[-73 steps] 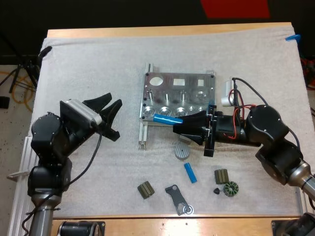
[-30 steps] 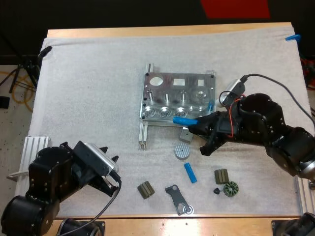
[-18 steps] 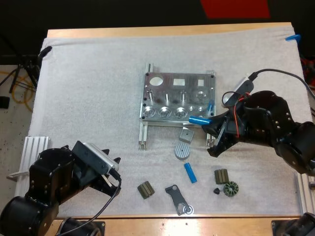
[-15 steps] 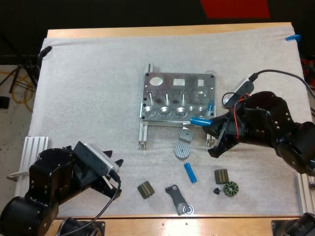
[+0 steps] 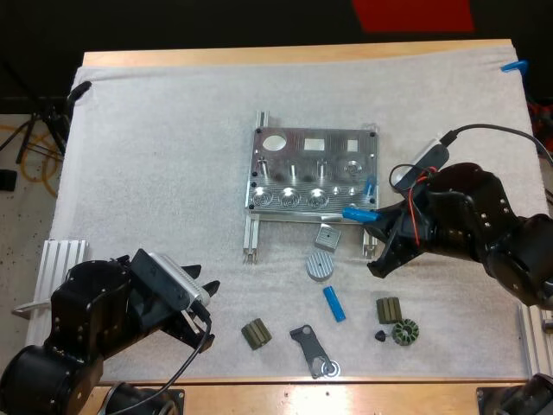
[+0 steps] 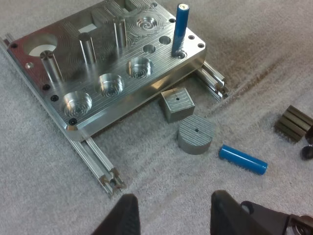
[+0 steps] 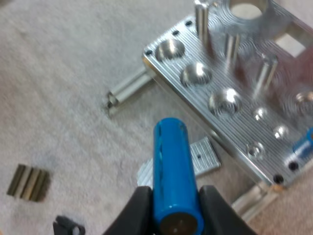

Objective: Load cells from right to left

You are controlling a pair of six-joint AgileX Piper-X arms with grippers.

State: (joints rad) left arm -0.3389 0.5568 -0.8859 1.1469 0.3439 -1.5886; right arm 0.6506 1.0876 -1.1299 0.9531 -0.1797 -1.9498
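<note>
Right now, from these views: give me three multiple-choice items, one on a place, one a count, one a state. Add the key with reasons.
1. Where is the loose blue cell?
A) on the mat beside the grey disc
B) on top of the disc
C) on bare wood

2. How many blue cells show in the high view?
A) one
B) three
C) five

3. The right pincer is:
A) open
B) shut on nothing
C) shut on a blue cell

Key:
1 A: it lies flat on the mat, next to the disc.
2 B: the loose one, the held cell, and the upright cell in a corner hole of the fixture.
3 C: its fingers press the cell from both sides.
</note>
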